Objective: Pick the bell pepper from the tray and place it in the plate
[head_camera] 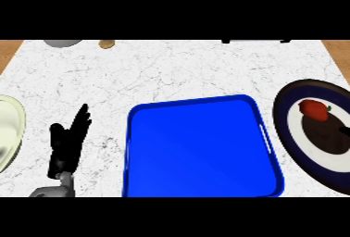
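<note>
A red bell pepper (314,108) lies on the round plate (295,134) at the right edge; the plate has a dark blue rim, a white ring and a dark middle. The blue tray (198,148) in the centre holds nothing. My left hand (67,143) rests at the lower left of the counter, fingers straight and pointing up, apart from the tray. Only a small black bit of my right hand (344,131) shows at the right edge, over the plate and just below the pepper, not touching it as far as I can see.
A pale yellow-green dish (8,134) sits at the left edge, close to my left hand. At the counter's far edge are a grey object (63,42), a small tan object (106,44) and a dark item (256,40). White marble counter (171,74) lies behind the tray.
</note>
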